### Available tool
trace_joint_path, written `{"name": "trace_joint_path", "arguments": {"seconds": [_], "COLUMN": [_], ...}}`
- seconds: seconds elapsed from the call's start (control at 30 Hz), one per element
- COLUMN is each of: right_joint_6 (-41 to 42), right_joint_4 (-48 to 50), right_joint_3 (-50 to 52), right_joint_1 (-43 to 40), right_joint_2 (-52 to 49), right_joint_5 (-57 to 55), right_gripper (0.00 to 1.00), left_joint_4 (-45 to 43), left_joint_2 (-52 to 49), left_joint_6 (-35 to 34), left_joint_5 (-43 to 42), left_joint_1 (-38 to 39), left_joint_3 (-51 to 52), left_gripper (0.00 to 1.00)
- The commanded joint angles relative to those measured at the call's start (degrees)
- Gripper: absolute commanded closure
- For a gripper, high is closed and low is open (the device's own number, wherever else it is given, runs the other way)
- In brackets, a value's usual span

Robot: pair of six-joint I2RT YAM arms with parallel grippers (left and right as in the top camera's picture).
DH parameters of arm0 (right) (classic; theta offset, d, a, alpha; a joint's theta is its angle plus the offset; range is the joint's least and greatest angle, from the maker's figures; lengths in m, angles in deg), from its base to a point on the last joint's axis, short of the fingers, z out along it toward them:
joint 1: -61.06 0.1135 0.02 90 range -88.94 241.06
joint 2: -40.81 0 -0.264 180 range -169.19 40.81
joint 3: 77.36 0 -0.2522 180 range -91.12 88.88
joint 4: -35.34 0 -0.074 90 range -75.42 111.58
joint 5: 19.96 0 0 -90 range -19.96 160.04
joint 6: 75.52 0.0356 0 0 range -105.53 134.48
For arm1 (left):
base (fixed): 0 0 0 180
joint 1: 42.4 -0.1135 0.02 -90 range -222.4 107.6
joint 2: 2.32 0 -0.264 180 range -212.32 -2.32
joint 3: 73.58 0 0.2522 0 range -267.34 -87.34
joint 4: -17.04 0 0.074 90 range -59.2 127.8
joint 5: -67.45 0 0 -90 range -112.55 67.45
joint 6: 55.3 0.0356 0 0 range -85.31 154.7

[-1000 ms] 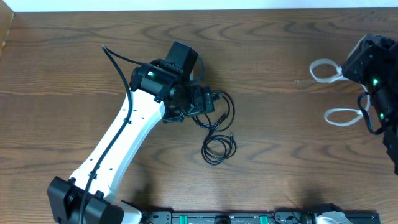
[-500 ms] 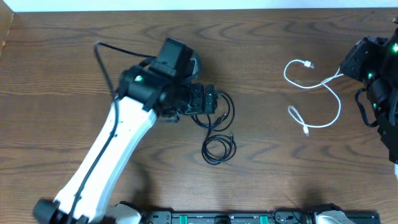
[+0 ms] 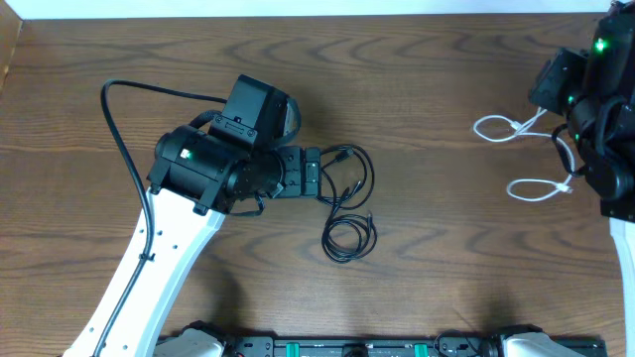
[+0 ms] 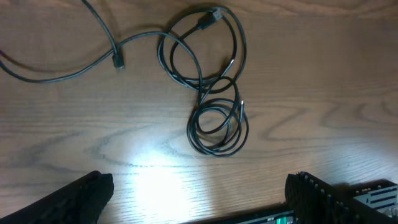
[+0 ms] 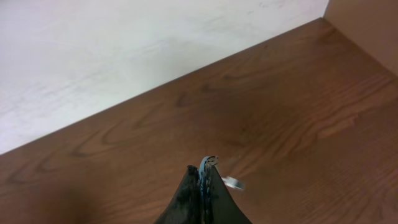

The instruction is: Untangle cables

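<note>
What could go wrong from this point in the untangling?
1. The right gripper pinches the white cable only at its very tips, so it may slip out.
2. The black cables lie in overlapping loops. If the open left gripper pulls one strand, the tangle could tighten or the whole bundle drag along.

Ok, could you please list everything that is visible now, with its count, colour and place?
black cables: number unclear because they overlap, black, tangled at the table centre
white cable: one, white, right side of the table, in two loops
table: one, brown wood, under everything
wall: one, white, behind the far table edge
left arm: one, white and black, just left of the black cables, jaws open and holding nothing
right arm: one, black, at the right edge, jaws shut on the white cable
</note>
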Motion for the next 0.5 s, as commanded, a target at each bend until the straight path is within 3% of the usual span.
{"name": "trace_joint_path", "arguments": {"seconds": [0.0, 0.37, 0.47], "right_joint_6": [-0.44, -0.48, -3.13], "right_joint_4": [-0.15, -0.50, -0.85], "right_joint_3": [-0.98, -0.98, -0.98], "right_joint_1": [-0.17, -0.02, -0.02], "right_joint_2": [-1.36, -7.21, -7.32], "right_joint_5": [-0.85, 7.34, 17.20], "right_gripper": [0.99, 0.99, 0.99], "left_joint_4": [0.50, 0.46, 0.44], "left_joint_2": [-0.24, -0.24, -0.24], "left_joint_6": [1.18, 1.16, 0.02], "left_joint_5": [1.38, 1.36, 1.03], "left_joint_1": [-0.09, -0.09, -0.07], "left_joint_3": [-0.28, -0.28, -0.28], "left_gripper": [0.07, 0.06, 0.06]}}
